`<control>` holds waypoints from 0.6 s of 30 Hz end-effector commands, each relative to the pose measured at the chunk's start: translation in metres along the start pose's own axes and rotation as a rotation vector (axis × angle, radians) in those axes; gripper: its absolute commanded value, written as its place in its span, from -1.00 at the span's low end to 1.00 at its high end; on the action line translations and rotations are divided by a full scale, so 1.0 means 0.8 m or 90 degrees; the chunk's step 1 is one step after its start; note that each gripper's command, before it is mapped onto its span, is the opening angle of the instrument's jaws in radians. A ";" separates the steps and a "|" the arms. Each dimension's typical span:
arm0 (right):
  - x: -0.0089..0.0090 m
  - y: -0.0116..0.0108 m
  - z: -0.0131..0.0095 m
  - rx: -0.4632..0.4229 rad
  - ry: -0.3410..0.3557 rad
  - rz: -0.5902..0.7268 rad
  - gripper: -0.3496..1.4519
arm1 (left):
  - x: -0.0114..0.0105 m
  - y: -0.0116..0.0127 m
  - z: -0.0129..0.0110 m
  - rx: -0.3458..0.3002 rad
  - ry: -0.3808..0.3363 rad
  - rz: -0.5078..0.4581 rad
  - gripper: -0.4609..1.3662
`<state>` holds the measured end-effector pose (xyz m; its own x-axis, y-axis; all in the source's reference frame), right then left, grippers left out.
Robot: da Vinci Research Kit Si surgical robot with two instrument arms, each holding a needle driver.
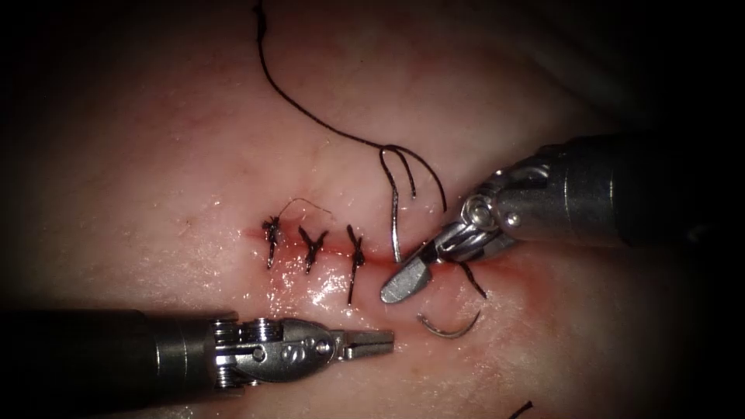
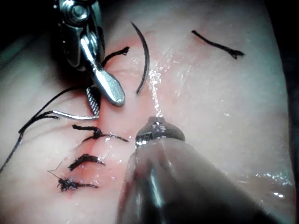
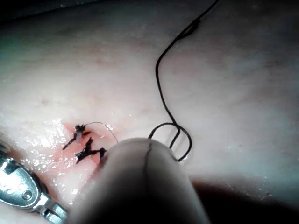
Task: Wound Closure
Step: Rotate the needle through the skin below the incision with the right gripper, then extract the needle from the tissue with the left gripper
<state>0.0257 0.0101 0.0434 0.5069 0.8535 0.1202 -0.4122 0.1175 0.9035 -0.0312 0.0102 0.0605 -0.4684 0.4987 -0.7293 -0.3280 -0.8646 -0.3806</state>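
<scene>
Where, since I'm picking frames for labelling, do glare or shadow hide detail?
Endoscope view: dark borders ring the scene, wet tissue glints beside the cut; left gripper shut, empty; right gripper open by the needle, unclear whether in tissue. Left wrist view: glare on right gripper. Right wrist view: shadow beside right shaft.

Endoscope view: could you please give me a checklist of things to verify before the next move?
1. Left tool: jaws shut, holding nothing: ok.
2. Right tool: jaws open at the cut, gripping nothing: not ok.
3. Needle: lies above the cut, one end beside the right tool's jaws. Whether it enters the tissue: cannot tell.
4. Thread: trails slack from the needle's far end and loops there: ok.
5. Three knots sit on the cut's left part: ok.
6. Cut to the right of the knots: unclosed, with red fluid: not ok.
</scene>
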 end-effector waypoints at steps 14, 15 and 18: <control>-0.0002 0.0052 -0.0025 0.087 0.138 -0.051 0.68 | -0.0001 0.0005 -0.0005 -0.005 -0.001 0.001 -0.88; -0.0004 0.0052 -0.0023 0.087 0.138 -0.052 0.69 | -0.0001 0.0005 -0.0005 -0.005 -0.001 0.001 -0.88; -0.0008 0.0055 -0.0016 0.102 0.146 -0.043 0.69 | -0.0001 0.0007 -0.0006 -0.005 -0.001 0.001 -0.88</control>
<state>0.0226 0.0108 0.0469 0.3371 0.9412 -0.0240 -0.2553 0.1159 0.9599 -0.0310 0.0096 0.0601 -0.4696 0.4970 -0.7297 -0.3277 -0.8656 -0.3787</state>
